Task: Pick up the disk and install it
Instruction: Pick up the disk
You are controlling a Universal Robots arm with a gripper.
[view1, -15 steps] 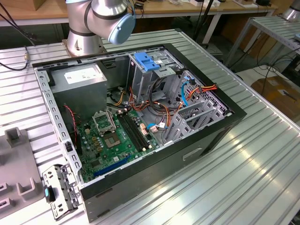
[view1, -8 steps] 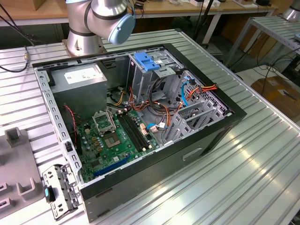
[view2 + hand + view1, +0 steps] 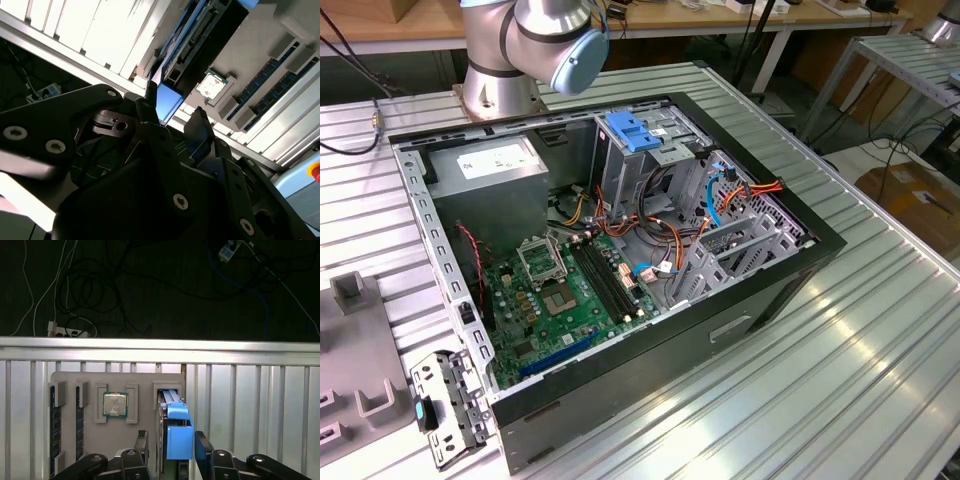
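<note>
1. The disk (image 3: 179,426) stands on edge in a slot of a grey fixture tray (image 3: 145,382). The tray lies on the ribbed metal surface (image 3: 250,405), and a processor chip (image 3: 115,404) sits in the pocket next to the disk.
2. The tool (image 3: 171,435) is spread open, with 1 finger on each side of the disk's blue end; in the second wrist view that blue end sits between the fingers (image 3: 197,125).
3. A sliver of tray shows between 1 finger and the disk's dark face. The other finger is just beside the blue rail, and I cannot tell whether it touches.
4. Key relation: the disk's long axis runs straight away from the tool toward the surface's edge rail. Its 2 flat faces are turned to the 2 fingers, so the closing line crosses its thin dimension.
5. I judge the grasp lined up but not clamped.
</note>
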